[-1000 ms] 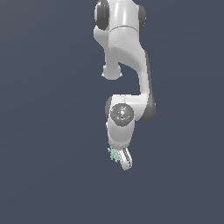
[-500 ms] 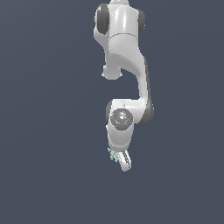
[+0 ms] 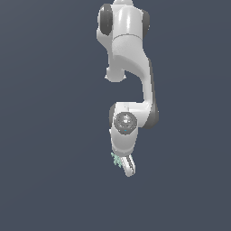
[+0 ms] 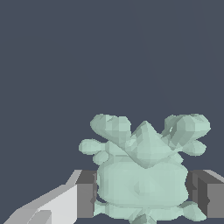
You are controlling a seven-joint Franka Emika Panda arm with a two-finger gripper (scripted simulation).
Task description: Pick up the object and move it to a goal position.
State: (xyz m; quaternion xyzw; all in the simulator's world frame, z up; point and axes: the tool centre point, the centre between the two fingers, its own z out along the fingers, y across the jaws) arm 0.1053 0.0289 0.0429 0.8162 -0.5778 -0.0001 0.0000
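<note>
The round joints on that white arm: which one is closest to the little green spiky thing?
The lowest joint, the grey-faced disc just above the gripper that clamps the green clump. The dark joints at the top sit far higher up the arm.

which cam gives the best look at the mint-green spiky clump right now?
Wrist view. The mint-green spiky clump fills much of that picture, nubs clear, sitting between the two grey finger pads of the gripper. The exterior view shows only a tiny green speck beside the white fingers.

Exterior far; wrist close; both show object [image 3: 116, 159] [image 4: 142, 175].
</note>
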